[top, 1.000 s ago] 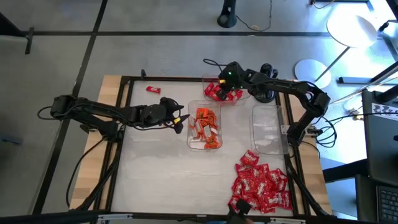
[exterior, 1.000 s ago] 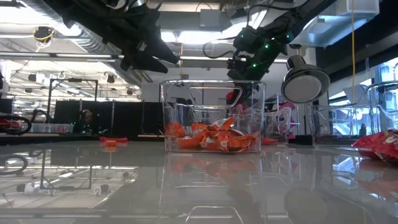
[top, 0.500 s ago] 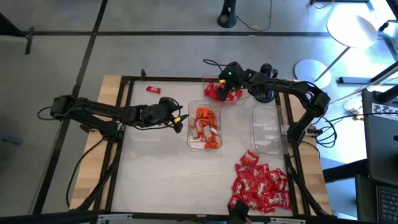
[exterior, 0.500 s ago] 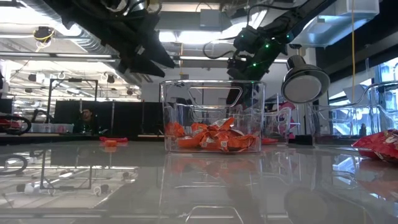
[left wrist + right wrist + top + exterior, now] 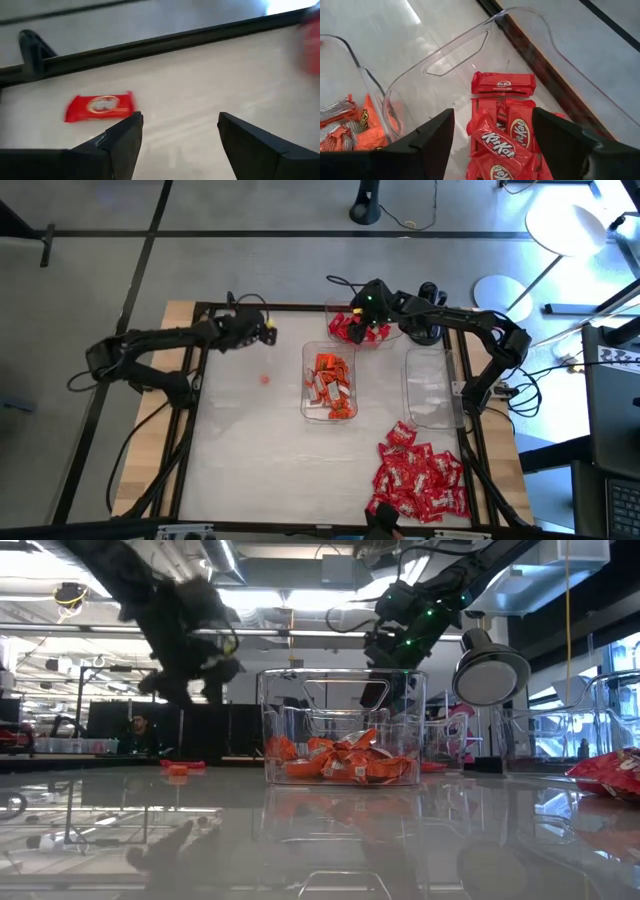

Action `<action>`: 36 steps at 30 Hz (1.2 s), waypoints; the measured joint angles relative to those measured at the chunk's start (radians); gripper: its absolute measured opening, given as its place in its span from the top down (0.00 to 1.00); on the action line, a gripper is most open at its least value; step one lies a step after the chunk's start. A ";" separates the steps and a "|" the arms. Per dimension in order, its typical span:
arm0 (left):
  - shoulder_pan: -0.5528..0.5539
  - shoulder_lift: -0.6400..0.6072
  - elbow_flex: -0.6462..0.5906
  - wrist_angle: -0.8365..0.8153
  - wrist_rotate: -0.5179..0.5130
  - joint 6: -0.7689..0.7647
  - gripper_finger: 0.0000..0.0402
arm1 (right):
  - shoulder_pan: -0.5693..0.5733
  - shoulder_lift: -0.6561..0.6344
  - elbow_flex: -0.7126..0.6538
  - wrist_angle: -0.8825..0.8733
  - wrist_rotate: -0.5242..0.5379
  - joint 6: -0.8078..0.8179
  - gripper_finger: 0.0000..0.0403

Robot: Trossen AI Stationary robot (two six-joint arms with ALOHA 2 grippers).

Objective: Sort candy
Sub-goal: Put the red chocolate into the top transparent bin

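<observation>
Now the left pincer [image 5: 262, 328] hangs near the far left corner of the surface [image 5: 250, 450], its two fingers spread apart and gripping nothing. Just beyond those fingers, in the left wrist view, one red wrapped candy [image 5: 99, 106] lies flat on the surface close to the black frame rail [image 5: 150, 46] along the far edge. A small orange piece [image 5: 264, 378] also lies alone on the surface, between the left edge and the middle tray.

Over at the far edge, the right pincer [image 5: 368, 315] is poised above the far tray [image 5: 520, 30], a clear plastic one, with its fingers standing apart and nothing between them. Red wrapped candies [image 5: 502, 125] lie heaped inside that tray directly under the fingers, and one red bar [image 5: 503, 83] lies flat at the top of the heap.

Toward the middle of the surface stands the middle tray [image 5: 306, 402], also clear, holding orange candies [image 5: 330, 385]; from the low view they fill only its bottom. An empty-looking clear tray [image 5: 432, 390] stands near the right edge. A big loose pile of red candies [image 5: 420, 480] covers the near right corner of the surface.
</observation>
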 joint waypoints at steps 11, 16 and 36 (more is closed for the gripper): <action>0.323 0.230 0.001 0.090 0.109 0.099 0.38 | 0.000 0.000 0.000 0.011 0.000 -0.002 0.34; 0.330 0.282 0.015 0.210 0.119 0.111 0.41 | 0.000 0.000 0.000 0.011 0.000 -0.001 0.34; 0.296 0.337 0.029 0.047 0.299 0.288 0.56 | 0.000 -0.001 0.001 -0.042 -0.027 0.000 0.34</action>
